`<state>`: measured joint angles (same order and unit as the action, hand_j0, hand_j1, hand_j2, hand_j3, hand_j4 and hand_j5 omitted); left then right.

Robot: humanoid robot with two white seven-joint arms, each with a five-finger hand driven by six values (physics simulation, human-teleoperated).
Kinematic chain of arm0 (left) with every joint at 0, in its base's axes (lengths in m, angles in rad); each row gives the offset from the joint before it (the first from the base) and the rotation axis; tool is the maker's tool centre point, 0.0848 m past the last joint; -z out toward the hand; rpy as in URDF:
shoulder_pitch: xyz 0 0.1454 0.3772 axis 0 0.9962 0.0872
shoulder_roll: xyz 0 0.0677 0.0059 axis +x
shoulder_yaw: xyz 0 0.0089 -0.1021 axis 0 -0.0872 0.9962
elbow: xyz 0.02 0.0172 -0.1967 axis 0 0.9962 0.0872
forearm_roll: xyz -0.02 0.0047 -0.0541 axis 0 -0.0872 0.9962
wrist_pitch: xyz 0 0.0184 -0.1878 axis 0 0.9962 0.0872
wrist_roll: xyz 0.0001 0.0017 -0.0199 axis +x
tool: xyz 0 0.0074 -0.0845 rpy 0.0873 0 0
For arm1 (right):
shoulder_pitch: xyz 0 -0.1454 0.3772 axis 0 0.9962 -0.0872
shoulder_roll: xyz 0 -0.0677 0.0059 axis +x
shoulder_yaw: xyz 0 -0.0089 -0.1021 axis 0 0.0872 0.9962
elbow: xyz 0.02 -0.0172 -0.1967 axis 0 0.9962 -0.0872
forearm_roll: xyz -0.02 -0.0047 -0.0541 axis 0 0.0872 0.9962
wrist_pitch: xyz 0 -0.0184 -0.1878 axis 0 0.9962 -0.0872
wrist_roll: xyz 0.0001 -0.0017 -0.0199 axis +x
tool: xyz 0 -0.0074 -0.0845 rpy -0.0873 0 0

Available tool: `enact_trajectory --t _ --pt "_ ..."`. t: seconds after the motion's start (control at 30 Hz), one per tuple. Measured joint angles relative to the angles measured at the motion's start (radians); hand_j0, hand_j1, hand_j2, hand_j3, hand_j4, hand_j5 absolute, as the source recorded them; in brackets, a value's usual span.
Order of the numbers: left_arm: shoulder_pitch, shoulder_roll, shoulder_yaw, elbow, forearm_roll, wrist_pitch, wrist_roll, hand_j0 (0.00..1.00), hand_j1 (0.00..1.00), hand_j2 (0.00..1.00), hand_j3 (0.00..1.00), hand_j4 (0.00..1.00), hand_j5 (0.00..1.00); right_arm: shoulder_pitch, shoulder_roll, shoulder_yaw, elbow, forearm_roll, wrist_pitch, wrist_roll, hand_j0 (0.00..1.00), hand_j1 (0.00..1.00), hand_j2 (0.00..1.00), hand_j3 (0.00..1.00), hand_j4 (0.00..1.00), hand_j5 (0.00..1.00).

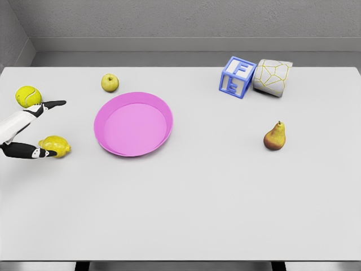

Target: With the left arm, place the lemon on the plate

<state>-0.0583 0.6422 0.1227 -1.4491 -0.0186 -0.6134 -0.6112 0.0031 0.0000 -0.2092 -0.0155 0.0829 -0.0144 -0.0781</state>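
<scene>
Lemon [54,146]: on bench [225,192], left hand [25,132] fingers spread around it, unlifted; transfer to empty pink plate [107,110] outstanding.

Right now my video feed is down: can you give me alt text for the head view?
The left hand reaches in from the left edge, fingers spread open beside a yellow lemon lying on the white table, left of the empty round pink plate. A yellow-green tennis ball sits just behind the hand.
</scene>
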Motion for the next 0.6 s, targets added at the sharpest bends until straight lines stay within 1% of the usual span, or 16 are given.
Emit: enact_trajectory --t 0.4,0.57,0.6 --pt "0.003 -0.011 -0.001 0.000 -0.001 0.000 0.000 1.00 1.00 1.00 1.00 1.00 1.00 0.000 0.000 0.000 0.000 0.000 0.001 0.000 1.00 1.00 1.00 1.00 1.00 1.00" --pt "-0.002 -0.032 0.000 0.004 -0.034 0.000 0.000 1.00 1.00 1.00 1.00 1.00 1.00 0.000 0.000 0.000 0.000 0.000 0.001 0.000 1.00 1.00 1.00 1.00 1.00 1.00" --pt "-0.015 -0.024 -0.005 0.009 -0.038 0.000 0.000 1.00 1.00 1.00 1.00 1.00 1.00 0.000 0.000 0.000 0.000 0.000 0.001 0.000 1.00 1.00 1.00 1.00 1.00 1.00"
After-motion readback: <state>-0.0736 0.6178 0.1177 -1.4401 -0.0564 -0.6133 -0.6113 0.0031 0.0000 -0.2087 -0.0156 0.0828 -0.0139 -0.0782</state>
